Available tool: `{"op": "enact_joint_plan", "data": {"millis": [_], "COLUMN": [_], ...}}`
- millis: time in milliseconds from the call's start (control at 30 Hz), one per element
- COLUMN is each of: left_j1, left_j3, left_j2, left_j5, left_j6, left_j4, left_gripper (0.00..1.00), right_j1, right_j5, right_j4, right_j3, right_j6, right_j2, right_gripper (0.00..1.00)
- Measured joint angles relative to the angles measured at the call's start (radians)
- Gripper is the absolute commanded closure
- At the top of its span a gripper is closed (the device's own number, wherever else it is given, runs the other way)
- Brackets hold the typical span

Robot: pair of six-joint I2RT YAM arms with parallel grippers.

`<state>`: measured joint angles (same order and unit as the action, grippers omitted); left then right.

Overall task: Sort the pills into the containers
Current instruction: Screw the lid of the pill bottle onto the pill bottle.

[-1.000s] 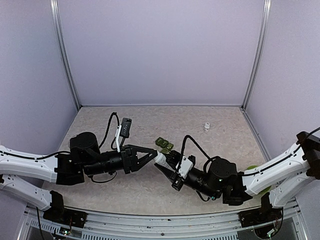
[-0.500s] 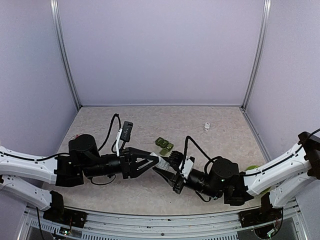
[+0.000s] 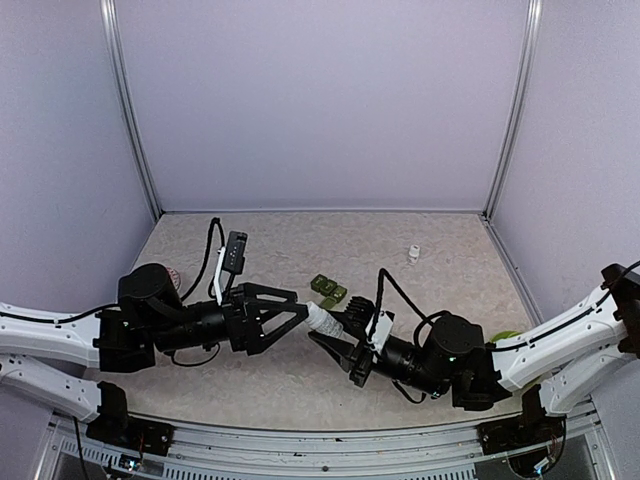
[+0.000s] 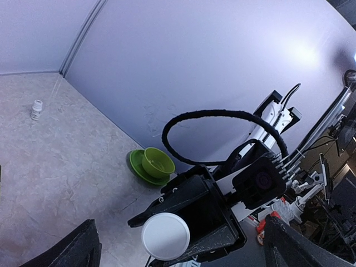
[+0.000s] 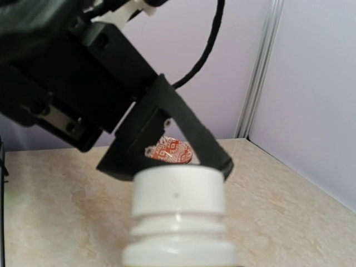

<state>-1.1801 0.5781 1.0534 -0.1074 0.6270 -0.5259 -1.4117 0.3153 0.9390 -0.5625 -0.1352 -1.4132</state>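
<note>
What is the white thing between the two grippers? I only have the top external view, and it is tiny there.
Observer: The right wrist view shows a white bottle with its cap on. The right gripper holds it, and the cap points at the left gripper.
Operator: Has the left gripper closed on the cap?
Observer: No. In the left wrist view its fingers stand wide on either side of the cap, apart from it.
Operator: And the green sliver by the right arm?
Observer: The left wrist view shows a green bowl sitting on a green plate.
</note>
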Motion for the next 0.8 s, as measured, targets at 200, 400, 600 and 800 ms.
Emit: {"op": "enact_joint_plan", "data": {"millis": [200,400,600,800], "left_j1": [-0.009,-0.013,-0.023,-0.027], "left_j3": [0.000,0.000,0.000,-0.007], "left_j2": [0.019,0.030,0.030,0.032], "left_j5": [-0.001,-0.007,-0.013,-0.010], "left_j6": [0.002,0.003,0.003,0.003], "left_j4": [0.003,0.001,-0.014,-0.038], "left_gripper": [0.01,0.01,0.01,0.01], "right_j1": [0.000,0.000,0.000,0.000], "right_j5": [0.005,0.024,0.043,0.045], "right_j4": [-0.003,-0.005,-0.008,-0.007], "right_j3": [-0.009,-0.040,-0.047,-0.057], "right_j6": [0.003,0.002,0.003,0.004], "right_j2": [-0.001,-0.026,-0.064,-0.084], "right_gripper": [0.91,0.91,0.92,0.92]}}
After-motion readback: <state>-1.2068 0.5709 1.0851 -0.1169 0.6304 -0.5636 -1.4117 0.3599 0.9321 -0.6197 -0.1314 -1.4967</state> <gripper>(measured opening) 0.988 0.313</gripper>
